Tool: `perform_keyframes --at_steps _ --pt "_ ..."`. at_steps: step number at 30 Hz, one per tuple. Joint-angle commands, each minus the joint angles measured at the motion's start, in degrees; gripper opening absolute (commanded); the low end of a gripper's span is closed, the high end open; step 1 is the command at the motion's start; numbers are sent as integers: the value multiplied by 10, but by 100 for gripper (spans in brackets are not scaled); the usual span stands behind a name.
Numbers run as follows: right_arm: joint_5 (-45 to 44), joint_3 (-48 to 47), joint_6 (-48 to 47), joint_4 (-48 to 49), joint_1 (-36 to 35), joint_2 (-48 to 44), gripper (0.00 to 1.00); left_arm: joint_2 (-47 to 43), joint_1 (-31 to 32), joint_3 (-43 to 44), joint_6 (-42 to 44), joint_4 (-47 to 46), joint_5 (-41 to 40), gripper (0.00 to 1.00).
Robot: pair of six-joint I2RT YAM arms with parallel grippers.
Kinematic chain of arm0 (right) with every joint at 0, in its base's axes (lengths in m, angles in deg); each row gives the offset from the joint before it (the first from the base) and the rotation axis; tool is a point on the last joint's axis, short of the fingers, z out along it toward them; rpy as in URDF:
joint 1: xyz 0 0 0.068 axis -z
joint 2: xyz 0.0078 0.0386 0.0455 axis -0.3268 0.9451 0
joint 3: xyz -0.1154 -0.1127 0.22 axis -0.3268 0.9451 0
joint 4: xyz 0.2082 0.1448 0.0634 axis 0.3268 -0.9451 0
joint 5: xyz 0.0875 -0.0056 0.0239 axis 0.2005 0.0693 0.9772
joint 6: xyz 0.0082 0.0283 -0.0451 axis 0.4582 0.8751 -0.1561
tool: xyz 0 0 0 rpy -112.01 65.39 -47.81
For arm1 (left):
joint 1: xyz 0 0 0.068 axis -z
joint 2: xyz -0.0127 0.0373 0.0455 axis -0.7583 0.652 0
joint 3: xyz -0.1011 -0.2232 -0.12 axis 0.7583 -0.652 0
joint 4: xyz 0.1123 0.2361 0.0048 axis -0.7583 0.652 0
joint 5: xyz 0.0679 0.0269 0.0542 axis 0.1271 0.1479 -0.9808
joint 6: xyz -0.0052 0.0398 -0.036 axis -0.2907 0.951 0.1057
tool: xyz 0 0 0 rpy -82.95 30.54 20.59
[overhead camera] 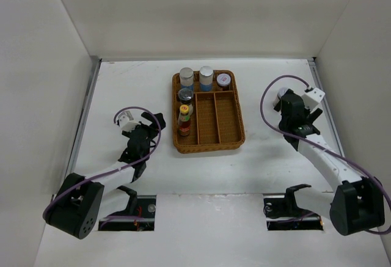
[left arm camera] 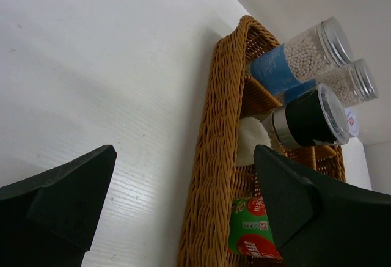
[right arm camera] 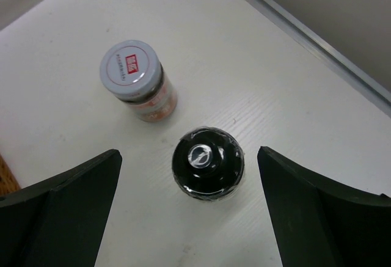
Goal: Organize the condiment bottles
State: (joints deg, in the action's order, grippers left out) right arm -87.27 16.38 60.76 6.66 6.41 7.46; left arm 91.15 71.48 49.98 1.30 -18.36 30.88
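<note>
Surface: white table [overhead camera: 122, 96], wicker tray [overhead camera: 239, 138] partly filled.
Right gripper [right arm camera: 188, 154]: spread wide over the black-capped bottle [right arm camera: 208, 162] (white-capped jar [right arm camera: 131, 68] beside it), seemingly lining up a grasp.
Left gripper [left arm camera: 184, 151]: released, empty, beside the tray.

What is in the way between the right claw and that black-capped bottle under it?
Nothing visible. The right gripper hangs open directly above the black-capped bottle. The white-capped jar stands apart from it, off to one side.
</note>
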Motion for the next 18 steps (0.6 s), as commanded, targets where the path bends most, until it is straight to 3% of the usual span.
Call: perform_keyframes --at_steps 1,5,10,18 --pt "2 11 24 2 17 26 100 -12 4 7 -4 -30 0 100" --pt "42 19 31 28 33 68 100 0 3 12 -4 -33 2 100" --pt "55 33 38 70 45 101 91 -11 4 8 -4 -31 1 100" --pt "47 21 31 128 51 146 64 -4 5 11 -4 -33 4 100"
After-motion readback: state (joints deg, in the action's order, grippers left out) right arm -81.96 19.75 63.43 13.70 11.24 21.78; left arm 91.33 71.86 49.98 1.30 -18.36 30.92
